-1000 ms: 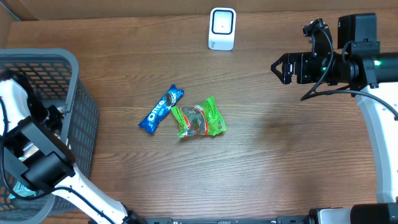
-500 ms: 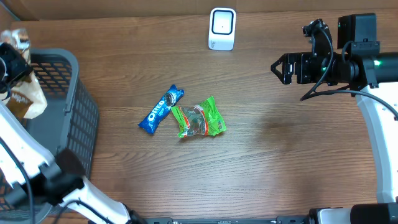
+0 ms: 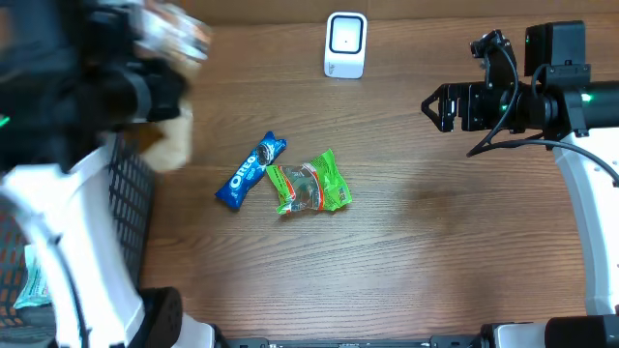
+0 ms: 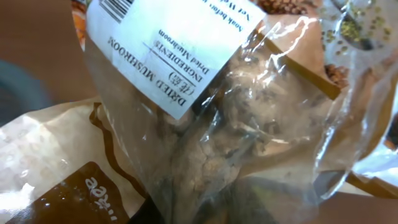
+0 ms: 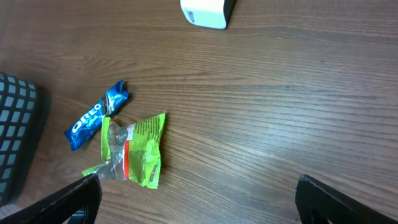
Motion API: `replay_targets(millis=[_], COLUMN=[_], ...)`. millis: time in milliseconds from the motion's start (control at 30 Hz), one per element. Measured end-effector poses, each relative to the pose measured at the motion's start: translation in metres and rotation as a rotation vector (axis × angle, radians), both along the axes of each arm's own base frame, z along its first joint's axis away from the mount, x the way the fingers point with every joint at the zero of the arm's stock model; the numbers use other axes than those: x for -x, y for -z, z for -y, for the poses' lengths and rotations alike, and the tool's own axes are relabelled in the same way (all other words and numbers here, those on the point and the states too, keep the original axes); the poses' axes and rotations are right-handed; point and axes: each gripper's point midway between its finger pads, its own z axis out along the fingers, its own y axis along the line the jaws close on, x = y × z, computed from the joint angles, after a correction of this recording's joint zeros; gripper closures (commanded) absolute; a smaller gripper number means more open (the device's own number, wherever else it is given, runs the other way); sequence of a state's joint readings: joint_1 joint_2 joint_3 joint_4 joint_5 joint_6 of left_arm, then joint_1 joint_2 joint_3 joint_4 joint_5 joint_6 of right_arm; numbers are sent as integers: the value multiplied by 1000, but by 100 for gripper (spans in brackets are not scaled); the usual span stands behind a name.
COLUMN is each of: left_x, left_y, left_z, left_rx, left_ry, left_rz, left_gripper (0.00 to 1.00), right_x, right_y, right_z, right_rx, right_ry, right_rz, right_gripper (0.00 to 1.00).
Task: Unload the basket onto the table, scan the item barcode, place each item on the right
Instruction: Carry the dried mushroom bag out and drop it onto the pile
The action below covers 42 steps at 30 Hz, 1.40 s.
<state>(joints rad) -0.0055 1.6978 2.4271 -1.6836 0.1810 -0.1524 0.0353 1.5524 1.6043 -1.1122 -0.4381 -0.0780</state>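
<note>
The wooden bench [image 5: 280, 112] fills the view. A white scanner [image 5: 207, 12] stands at the top, cut off by the frame's upper edge. Left of centre a blue Oreo pack [image 5: 96, 116] lies flat on the diagonal, its upper end pointing right. A green packet [image 5: 134, 151] with a clear, crinkled window lies just below and right of it, their near corners touching or almost so. A dark mesh basket [image 5: 15, 143] shows at the left edge. The right hand [image 5: 196, 190] hangs above the bench, its black fingers [image 5: 74, 199] spread wide into the two lower corners with nothing between them.
</note>
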Motion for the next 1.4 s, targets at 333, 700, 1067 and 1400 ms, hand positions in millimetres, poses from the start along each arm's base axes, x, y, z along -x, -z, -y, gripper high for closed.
replay_targets(millis=[333, 700, 1067, 1400], left_x=[-16, 14, -14, -45], left_y=[212, 346, 248, 48], left_z=[114, 142, 158, 102], left_rx=[-118, -214, -178, -82], left_ry=[210, 297, 396, 265], left_rz=[-491, -839, -711, -87], left_gripper=[81, 32, 20, 0], right_x=[0, 0, 1, 3], right_y=[0, 0, 0, 2], right_z=[0, 0, 0, 0], right_rx=[0, 1, 1, 1], right_ry=[0, 0, 0, 0], right_rz=[-1, -2, -3, -17], right_gripper=[0, 0, 0, 0])
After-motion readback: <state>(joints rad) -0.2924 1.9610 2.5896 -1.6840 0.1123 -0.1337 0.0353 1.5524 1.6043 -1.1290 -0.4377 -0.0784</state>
